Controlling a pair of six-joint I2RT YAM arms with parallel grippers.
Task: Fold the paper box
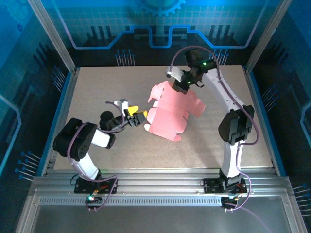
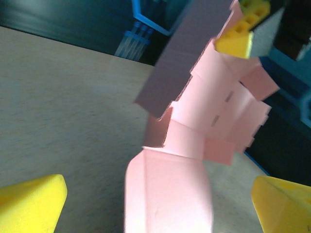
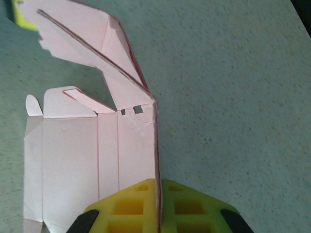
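Note:
The paper box (image 1: pixel 171 112) is a pink die-cut sheet, partly folded, held tilted up off the table in the middle. My right gripper (image 1: pixel 181 86) is shut on its far upper edge. In the right wrist view the yellow fingers (image 3: pixel 126 208) pinch one upright panel of the paper box (image 3: pixel 82 155), and its flaps (image 3: pixel 82 34) fan out beyond. My left gripper (image 1: pixel 138 115) sits at the sheet's left edge with its jaws wide open. In the left wrist view a curved pink panel (image 2: pixel 167 189) lies between the two spread yellow fingertips (image 2: pixel 29 206), apart from both.
The beige tabletop (image 1: pixel 97 92) is bare to the left and behind the sheet. Blue enclosure walls (image 1: pixel 160 29) and metal rails (image 1: pixel 160 187) border the table. The right arm (image 1: pixel 235 126) arches over the right side.

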